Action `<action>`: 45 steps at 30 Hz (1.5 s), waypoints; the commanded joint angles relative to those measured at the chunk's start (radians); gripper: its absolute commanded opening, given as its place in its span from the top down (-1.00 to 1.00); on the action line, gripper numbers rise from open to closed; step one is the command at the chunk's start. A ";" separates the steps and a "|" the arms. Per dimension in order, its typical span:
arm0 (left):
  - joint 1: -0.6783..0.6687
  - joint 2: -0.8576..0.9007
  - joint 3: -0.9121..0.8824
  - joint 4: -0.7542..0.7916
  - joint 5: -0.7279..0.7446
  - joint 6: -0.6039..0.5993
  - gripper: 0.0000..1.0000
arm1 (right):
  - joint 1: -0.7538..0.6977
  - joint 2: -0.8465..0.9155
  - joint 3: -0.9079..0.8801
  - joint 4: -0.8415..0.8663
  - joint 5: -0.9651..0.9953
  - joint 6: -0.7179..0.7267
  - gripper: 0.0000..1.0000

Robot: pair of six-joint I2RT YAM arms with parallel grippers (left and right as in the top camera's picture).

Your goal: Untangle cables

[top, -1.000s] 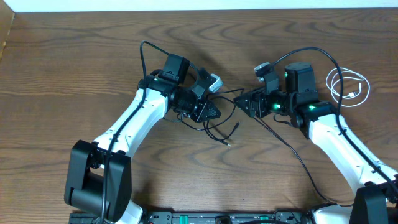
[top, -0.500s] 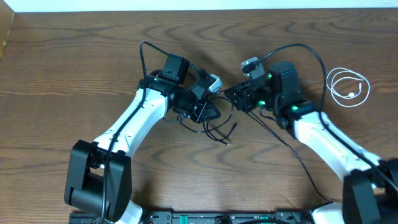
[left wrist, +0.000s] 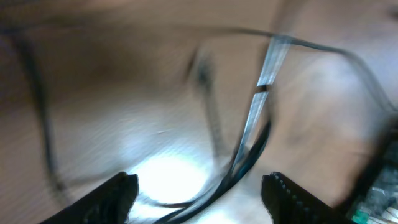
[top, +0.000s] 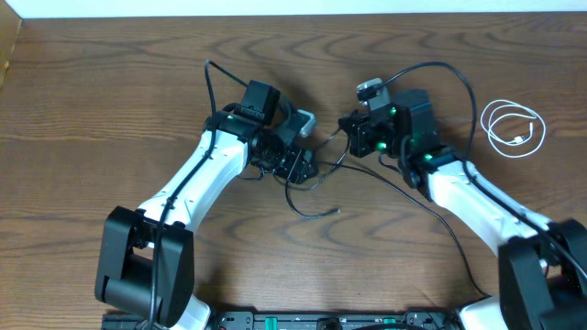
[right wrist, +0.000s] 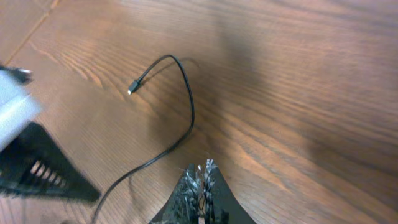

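Right gripper (right wrist: 201, 177) closed, tips pressed together at the bottom of the right wrist view; cannot tell if anything thin is pinched between them. Just ahead of it the black cable (right wrist: 191, 118) lies on the wooden worktop (right wrist: 298, 74). It comes in from the lower left, goes over a bend and ends in a small plug (right wrist: 132, 86) resting free on the wood. Left gripper (left wrist: 199, 193) jaws apart, both fingers (left wrist: 118, 194) visible at the bottom of a badly blurred left wrist view. Dark cable strands run up through the gap between them; blur too heavy to say whether they touch either finger. Overhead: the two grippers face each other near the middle of the worktop, close but apart, with the black cable bunched between and below them. One loose loop drops toward the near edge and ends at the plug. A long run leaves the bunch and trails toward the near right, alongside the right arm (top: 477, 197). White cable (top: 514, 128) sits coiled in loops at the far right, well apart from the black one and from both grippers.
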 commanded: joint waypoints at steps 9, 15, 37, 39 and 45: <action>0.009 0.003 -0.002 0.012 -0.195 -0.165 -0.47 | -0.030 -0.223 0.005 -0.063 0.021 0.042 0.98; 0.019 0.003 -0.002 0.032 -0.070 -0.120 -0.47 | -0.029 -0.267 0.005 -0.079 -0.005 0.084 0.98; -0.010 0.142 -0.003 0.192 -0.014 -0.109 0.85 | -0.030 -0.269 0.005 -0.082 -0.137 0.138 0.98; 0.001 0.147 -0.003 0.199 -0.051 -0.145 0.85 | -0.032 -0.273 0.005 -0.074 -0.161 0.139 0.98; 0.066 0.146 -0.003 0.188 -0.083 -0.153 0.86 | -0.070 -0.332 0.005 -0.034 -0.241 0.188 0.98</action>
